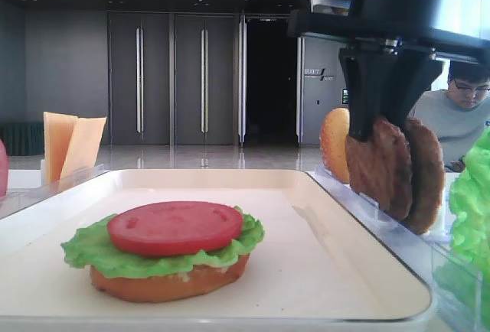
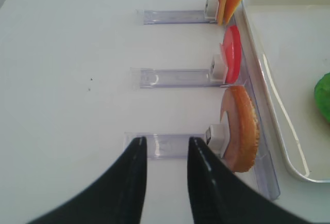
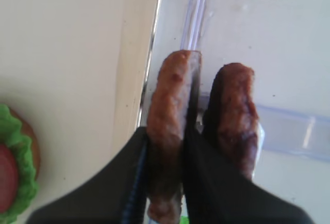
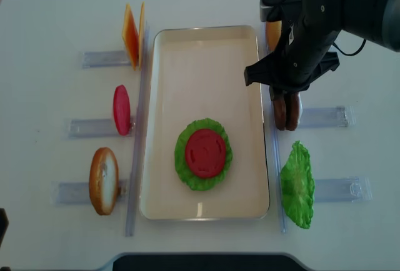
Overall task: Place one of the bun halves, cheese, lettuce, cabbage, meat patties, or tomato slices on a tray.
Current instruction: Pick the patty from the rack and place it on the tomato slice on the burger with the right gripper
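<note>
Two brown meat patties stand on edge in a clear rack right of the cream tray (image 4: 206,65). My right gripper (image 4: 279,99) (image 3: 167,126) is shut on the patty nearer the tray (image 3: 170,100) (image 1: 379,167), one finger on its outer face, the other between it and the second patty (image 3: 237,105). On the tray lies a bun half (image 1: 168,282) topped with lettuce (image 4: 187,171) and a tomato slice (image 4: 205,152). My left gripper (image 2: 165,141) hangs open and empty over the table, left of another bun half (image 2: 242,128) on its rack.
Left of the tray, clear racks hold cheese (image 4: 132,34), a red tomato slice (image 4: 121,110) and the bun half (image 4: 103,180). On the right stand a bun half (image 4: 273,34) and a lettuce leaf (image 4: 297,183). A person (image 1: 459,110) sits behind the table.
</note>
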You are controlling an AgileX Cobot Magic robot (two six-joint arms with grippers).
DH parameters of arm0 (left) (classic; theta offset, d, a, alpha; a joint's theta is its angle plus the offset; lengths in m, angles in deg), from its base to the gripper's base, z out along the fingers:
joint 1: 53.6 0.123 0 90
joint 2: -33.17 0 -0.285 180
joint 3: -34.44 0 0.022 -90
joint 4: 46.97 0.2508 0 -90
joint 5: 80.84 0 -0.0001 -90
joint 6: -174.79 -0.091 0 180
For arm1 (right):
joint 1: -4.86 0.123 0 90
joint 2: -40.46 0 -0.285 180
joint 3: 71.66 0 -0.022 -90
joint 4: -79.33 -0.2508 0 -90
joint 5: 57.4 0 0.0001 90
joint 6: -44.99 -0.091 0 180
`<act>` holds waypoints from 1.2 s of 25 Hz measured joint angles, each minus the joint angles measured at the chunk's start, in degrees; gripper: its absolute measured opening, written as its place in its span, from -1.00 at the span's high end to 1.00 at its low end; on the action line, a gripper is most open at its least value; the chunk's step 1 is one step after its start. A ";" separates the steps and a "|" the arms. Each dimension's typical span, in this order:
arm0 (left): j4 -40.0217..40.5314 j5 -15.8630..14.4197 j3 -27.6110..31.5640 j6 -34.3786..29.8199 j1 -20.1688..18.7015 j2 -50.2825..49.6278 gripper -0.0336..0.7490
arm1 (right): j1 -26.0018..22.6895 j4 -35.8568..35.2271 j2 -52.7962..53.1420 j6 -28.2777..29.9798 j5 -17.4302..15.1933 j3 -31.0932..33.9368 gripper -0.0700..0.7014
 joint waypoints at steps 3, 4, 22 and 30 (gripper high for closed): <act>0.00 0.00 0.00 0.00 0.00 0.00 0.37 | 0.06 -0.29 1.79 0.00 -0.77 -0.34 0.39; 0.00 0.00 0.00 0.00 0.00 0.00 0.37 | 0.25 -0.29 2.58 0.00 -0.82 -0.34 0.39; 0.00 0.00 0.00 0.00 0.00 0.00 0.37 | 2.03 -4.76 16.07 0.75 -8.15 -0.40 0.41; 0.00 0.00 0.00 0.00 0.00 0.00 0.37 | 2.31 -6.17 18.22 0.88 -14.46 -0.40 0.41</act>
